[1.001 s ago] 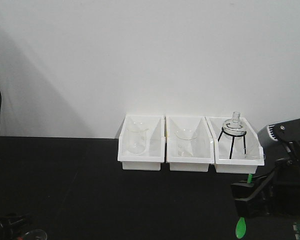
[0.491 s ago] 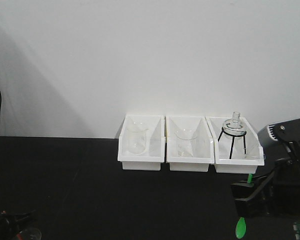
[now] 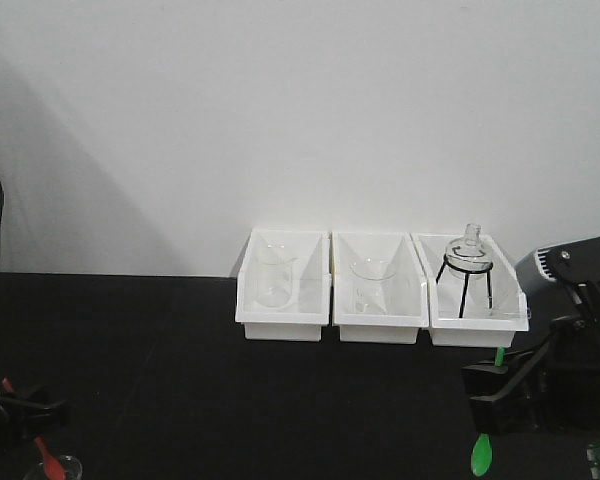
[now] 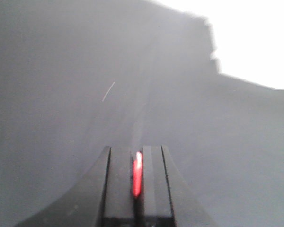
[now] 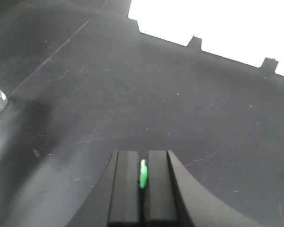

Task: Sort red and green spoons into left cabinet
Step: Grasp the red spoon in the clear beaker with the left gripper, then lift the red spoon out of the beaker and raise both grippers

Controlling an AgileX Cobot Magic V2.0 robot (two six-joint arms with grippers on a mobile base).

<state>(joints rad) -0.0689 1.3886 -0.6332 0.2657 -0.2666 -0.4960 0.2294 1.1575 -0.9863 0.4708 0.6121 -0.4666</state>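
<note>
The left gripper is closed on the red spoon, pinching its thin handle edge-on between the two fingers. From the front, the spoon slants down through the jaws with its bowl lowest, close to a clear glass piece at the bottom corner. The right gripper likewise clamps the green spoon by its handle, the oval bowl dangling over the black tabletop. Both spoons look light, stiff and slick, so a mid-handle pinch seems right, though they could pivot. Three white bins of glassware stand at the wall. The left cabinet is in no view.
</note>
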